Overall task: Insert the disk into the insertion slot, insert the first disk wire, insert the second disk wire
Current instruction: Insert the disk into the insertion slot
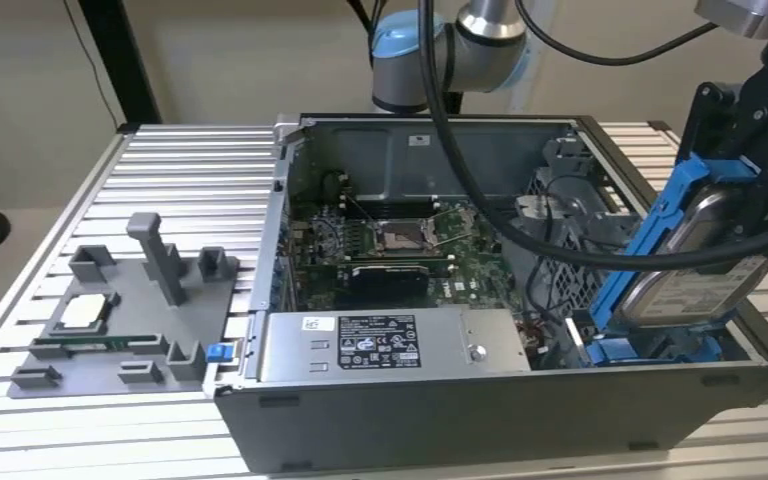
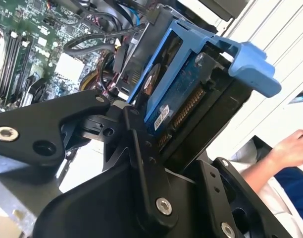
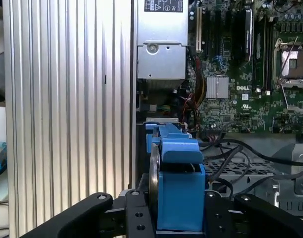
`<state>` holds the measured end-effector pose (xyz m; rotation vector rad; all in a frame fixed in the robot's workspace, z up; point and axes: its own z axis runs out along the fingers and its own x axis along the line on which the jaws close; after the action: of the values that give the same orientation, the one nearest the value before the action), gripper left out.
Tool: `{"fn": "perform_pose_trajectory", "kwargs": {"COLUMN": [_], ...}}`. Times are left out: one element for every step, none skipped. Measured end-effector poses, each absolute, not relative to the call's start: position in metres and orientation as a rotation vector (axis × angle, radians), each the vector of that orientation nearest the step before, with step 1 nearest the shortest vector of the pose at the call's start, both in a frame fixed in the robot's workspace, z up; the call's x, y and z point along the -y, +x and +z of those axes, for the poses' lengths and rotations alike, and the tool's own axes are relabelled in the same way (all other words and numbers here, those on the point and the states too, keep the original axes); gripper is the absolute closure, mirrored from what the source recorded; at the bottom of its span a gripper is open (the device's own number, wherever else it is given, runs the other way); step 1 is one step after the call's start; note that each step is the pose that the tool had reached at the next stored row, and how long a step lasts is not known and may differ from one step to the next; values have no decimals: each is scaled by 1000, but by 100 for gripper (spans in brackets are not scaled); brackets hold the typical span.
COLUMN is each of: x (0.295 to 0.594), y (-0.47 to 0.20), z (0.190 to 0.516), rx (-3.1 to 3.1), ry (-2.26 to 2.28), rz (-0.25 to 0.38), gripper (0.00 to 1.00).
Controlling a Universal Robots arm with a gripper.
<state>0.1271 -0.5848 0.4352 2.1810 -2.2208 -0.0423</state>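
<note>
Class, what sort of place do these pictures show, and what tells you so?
Probably a robotics lab workbench: a robot pincer holds the disk over an open computer case, on a ribbed metal table with a parts fixture.

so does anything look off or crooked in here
The disk stands on edge and leans over the case's corner at the exterior view's right. It is clamped in the fingers and not yet seated. A person's hand also shows close by in the second wrist view.

The gripper [image 1: 744, 190], cut off at the edge, covers the disk [image 1: 684, 295] — its upper end.
</note>
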Motion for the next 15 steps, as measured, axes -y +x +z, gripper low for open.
{"fn": "perform_pose_trajectory", "kwargs": {"x": [585, 585, 584, 584, 583, 582, 581, 580, 579, 578, 577, 576, 575, 574, 574], "y": [127, 127, 127, 127, 127, 127, 127, 127, 127, 127, 127, 127, 127, 127, 127], "z": [433, 432, 430, 428, 426, 424, 423, 421, 419, 417, 416, 414, 412, 411, 409], "rx": [2221, 2221, 2221, 2221, 2221, 2221, 2222, 2222, 2223, 2223, 2223, 2224, 2224, 2223, 2222], "ry": [2181, 2181, 2181, 2181, 2181, 2182, 2182, 2182, 2183, 2184, 2184, 2185, 2185, 2186, 2187], "rz": [-42, -42, -42, -42, -43, -44, -45, -46, -47, -48, -49, -50, -51, -51, -51], "gripper": [100, 100, 100, 100, 100, 100, 100, 100, 100, 100, 100, 100, 100, 100, 100]}}
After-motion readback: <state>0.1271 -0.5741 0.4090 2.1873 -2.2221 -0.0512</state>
